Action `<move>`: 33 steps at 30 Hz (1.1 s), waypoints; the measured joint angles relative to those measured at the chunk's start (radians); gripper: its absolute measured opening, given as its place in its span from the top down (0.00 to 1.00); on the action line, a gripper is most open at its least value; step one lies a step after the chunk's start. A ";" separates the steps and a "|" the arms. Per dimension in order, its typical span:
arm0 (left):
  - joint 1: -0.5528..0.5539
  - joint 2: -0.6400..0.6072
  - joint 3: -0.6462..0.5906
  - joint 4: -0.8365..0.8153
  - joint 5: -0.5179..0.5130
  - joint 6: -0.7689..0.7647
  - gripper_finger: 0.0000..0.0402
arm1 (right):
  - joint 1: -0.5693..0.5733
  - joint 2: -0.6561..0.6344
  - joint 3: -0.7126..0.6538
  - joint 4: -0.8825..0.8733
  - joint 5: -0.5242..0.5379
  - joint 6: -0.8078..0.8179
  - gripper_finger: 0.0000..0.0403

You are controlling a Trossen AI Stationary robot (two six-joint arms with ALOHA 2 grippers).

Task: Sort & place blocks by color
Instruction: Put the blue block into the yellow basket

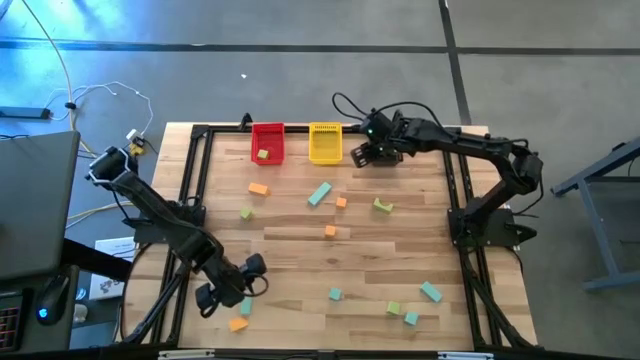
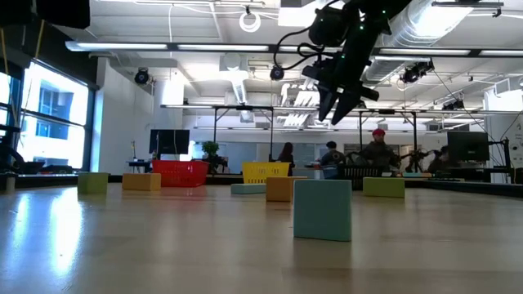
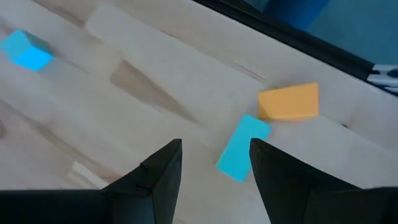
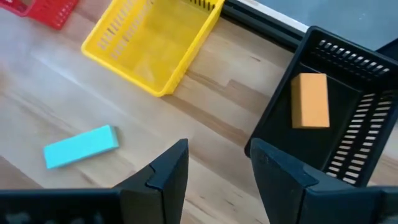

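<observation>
Left tool [image 3: 214, 165] low at seven o'clock on the counter [image 1: 300, 270], spread and empty, teal bar [image 3: 242, 148] just beyond, touching an orange block [image 3: 289, 101]. Right tool [image 4: 217, 165] at one o'clock, spread, empty, beside the black bin [image 4: 336, 106] holding an orange bar [image 4: 310, 99]. Other blocks scattered mid-counter.
</observation>
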 joint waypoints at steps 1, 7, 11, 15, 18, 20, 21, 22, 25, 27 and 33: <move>-0.001 0.018 0.000 0.009 0.005 0.011 0.57 | 0.003 0.000 0.000 0.000 0.000 -0.001 0.60; -0.020 0.107 0.000 0.009 0.007 0.058 0.57 | 0.011 0.000 0.000 0.000 0.000 0.000 0.60; -0.034 0.148 0.000 0.014 -0.001 0.058 0.57 | 0.011 0.000 0.000 0.000 -0.004 -0.001 0.60; -0.046 0.182 0.000 0.042 -0.004 0.059 0.57 | 0.011 0.000 0.000 0.000 -0.004 -0.002 0.60; -0.053 0.201 0.000 0.054 -0.008 0.090 0.57 | 0.011 0.000 0.000 0.000 -0.004 -0.003 0.60; -0.061 0.209 0.000 0.053 -0.020 0.122 0.57 | 0.011 0.000 0.000 -0.001 -0.004 -0.003 0.60; -0.066 0.211 0.000 0.054 -0.034 0.135 0.57 | 0.011 0.000 0.000 0.000 -0.004 -0.003 0.60; -0.070 0.213 0.000 0.052 -0.049 0.144 0.57 | 0.011 0.000 0.000 0.000 -0.004 -0.003 0.60; -0.077 0.214 0.000 0.050 -0.058 0.163 0.57 | 0.011 0.000 0.000 0.000 -0.004 -0.003 0.60; -0.077 0.214 0.000 0.049 -0.059 0.163 0.57 | 0.011 0.000 0.000 0.000 -0.004 -0.003 0.60; -0.077 0.214 0.000 0.029 -0.058 0.163 0.57 | 0.011 0.000 0.000 0.000 -0.004 0.000 0.60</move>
